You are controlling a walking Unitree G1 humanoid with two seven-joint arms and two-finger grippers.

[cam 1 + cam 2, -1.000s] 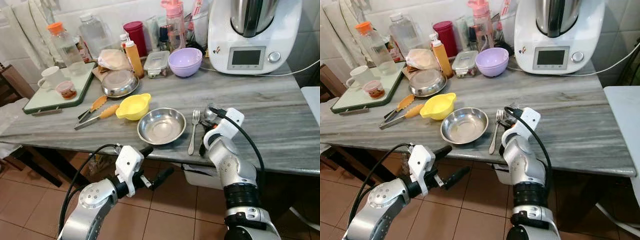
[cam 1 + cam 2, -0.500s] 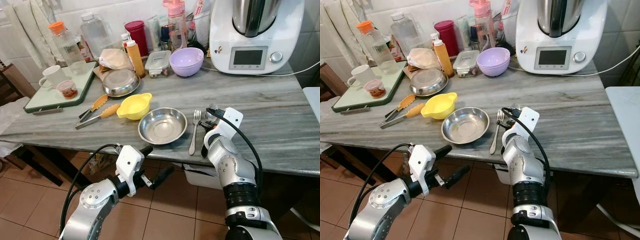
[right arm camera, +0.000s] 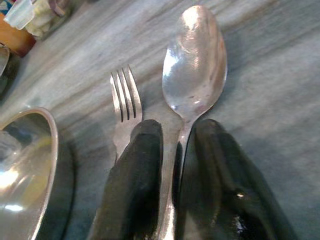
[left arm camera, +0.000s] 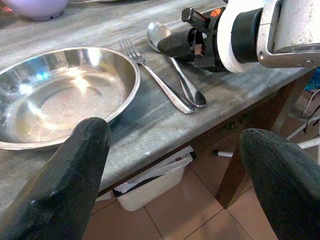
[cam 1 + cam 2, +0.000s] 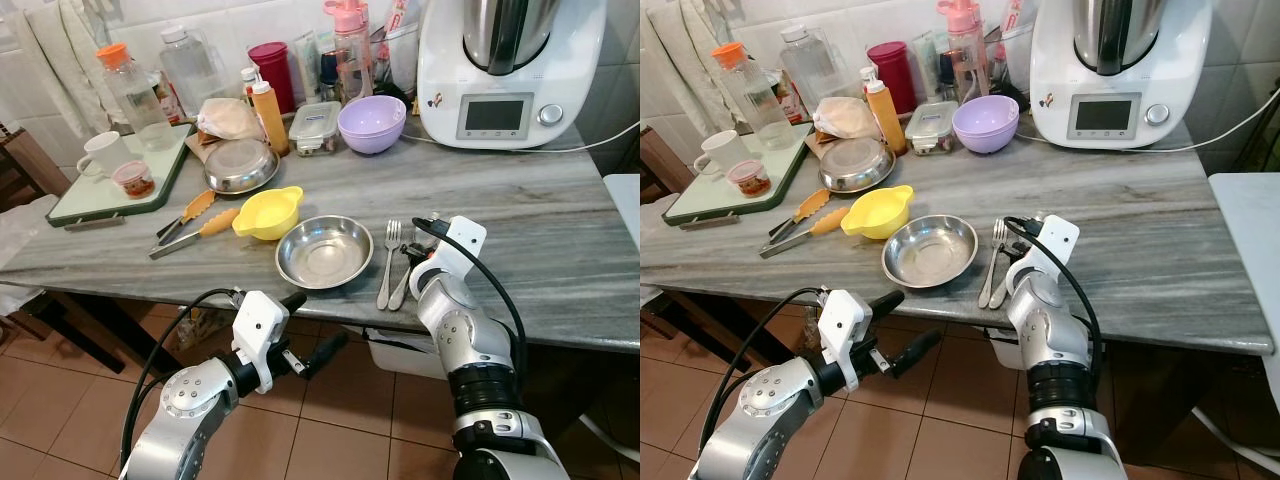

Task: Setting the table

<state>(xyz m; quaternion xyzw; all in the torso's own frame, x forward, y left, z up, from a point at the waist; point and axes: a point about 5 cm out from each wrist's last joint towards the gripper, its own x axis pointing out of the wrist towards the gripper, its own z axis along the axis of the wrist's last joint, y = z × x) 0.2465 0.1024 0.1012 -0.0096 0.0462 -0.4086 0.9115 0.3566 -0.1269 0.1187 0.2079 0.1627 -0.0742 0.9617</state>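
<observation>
Spoon down on tabletop [image 5: 560, 230], R claw [image 3: 172, 200] at it.
My R claw's fingers stand open around the spoon [image 3: 192, 75] handle, beside fork [image 5: 388, 262], right of bowl [image 5: 324, 251]. L claw [image 5: 312, 325] spread wide just off the edge.

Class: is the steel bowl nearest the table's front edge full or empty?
Empty. The steel bowl shows only its bare shiny bottom, beside the fork.

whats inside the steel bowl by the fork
Nothing: the steel bowl shows only bare, shiny metal. None of its inside is covered. The fork lies outside it, on the table.
</observation>
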